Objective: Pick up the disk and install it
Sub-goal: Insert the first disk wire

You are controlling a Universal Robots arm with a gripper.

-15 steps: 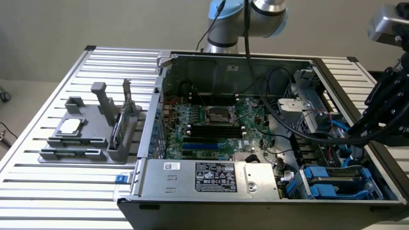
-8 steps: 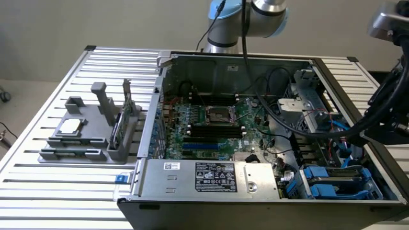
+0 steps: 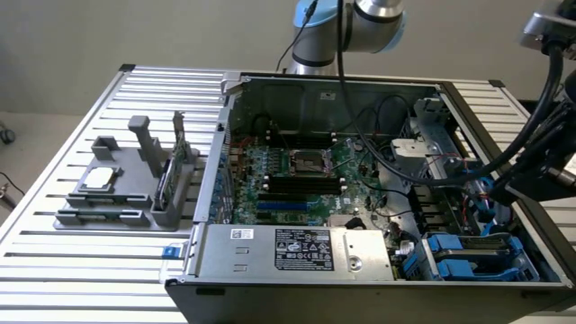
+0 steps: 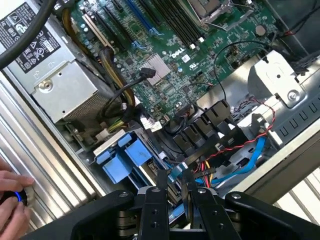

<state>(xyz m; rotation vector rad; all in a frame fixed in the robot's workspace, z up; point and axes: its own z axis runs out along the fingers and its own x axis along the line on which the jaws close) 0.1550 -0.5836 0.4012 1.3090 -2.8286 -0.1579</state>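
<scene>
My gripper (image 4: 176,197) hangs over the right end of the open computer case (image 3: 214,169), above the drive bay. Its two dark fingers (image 4: 159,200) stand close together, part open, with nothing between them. In the exterior view the gripper (image 3: 504,192) is a dark mass at the right edge, with blue parts inside the case (image 3: 486,202) below it. A blue plastic frame (image 4: 125,156) sits in the bay (image 3: 468,255) just below.
A green motherboard (image 3: 297,172) fills the case floor, with a silver power supply (image 3: 297,250) along the near wall. Red and blue cables (image 4: 250,150) run beside the bay. A grey holder (image 3: 126,182) on the slatted table holds a chip and a green card. A person's hand (image 4: 11,197) touches a blue-lit button.
</scene>
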